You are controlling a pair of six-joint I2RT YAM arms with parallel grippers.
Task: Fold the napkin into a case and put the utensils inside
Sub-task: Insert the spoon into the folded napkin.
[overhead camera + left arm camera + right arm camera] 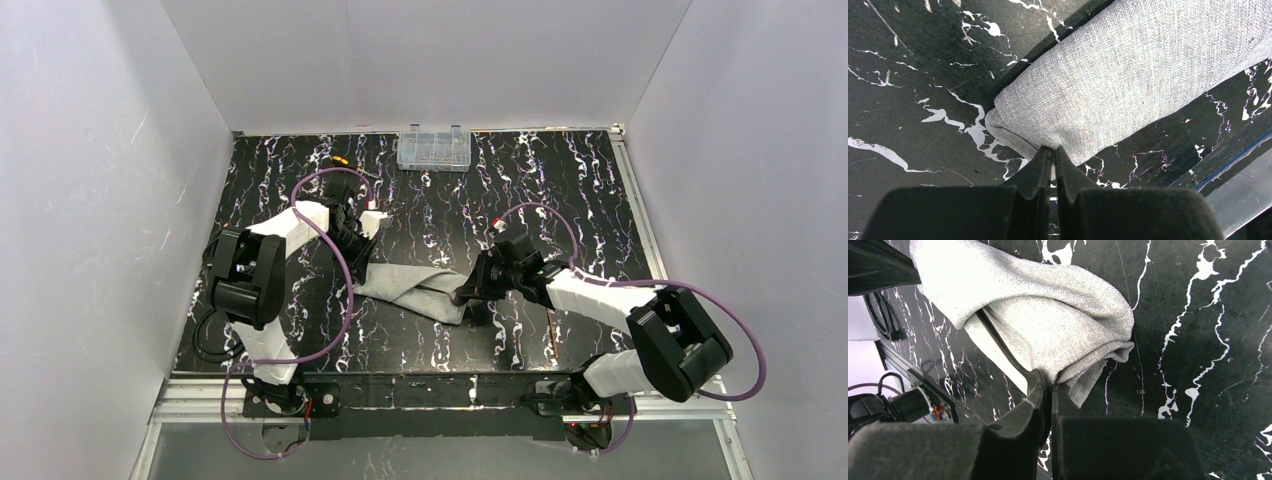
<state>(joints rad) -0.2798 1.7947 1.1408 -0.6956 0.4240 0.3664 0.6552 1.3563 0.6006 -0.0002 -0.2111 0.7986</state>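
The light-grey napkin lies as a narrow folded bundle, the case, between my two grippers. My left gripper is shut on its left end; in the left wrist view the closed fingertips pinch the edge of the cloth. At the right end my right gripper is shut on the head of a dark utensil. The thin dark utensil runs out of the fold, and its rounded head rests against that gripper's left finger. Other utensils are hidden.
A clear plastic compartment box stands at the back edge of the black marbled table. A small orange-and-black tool lies at the back left. White walls close in three sides.
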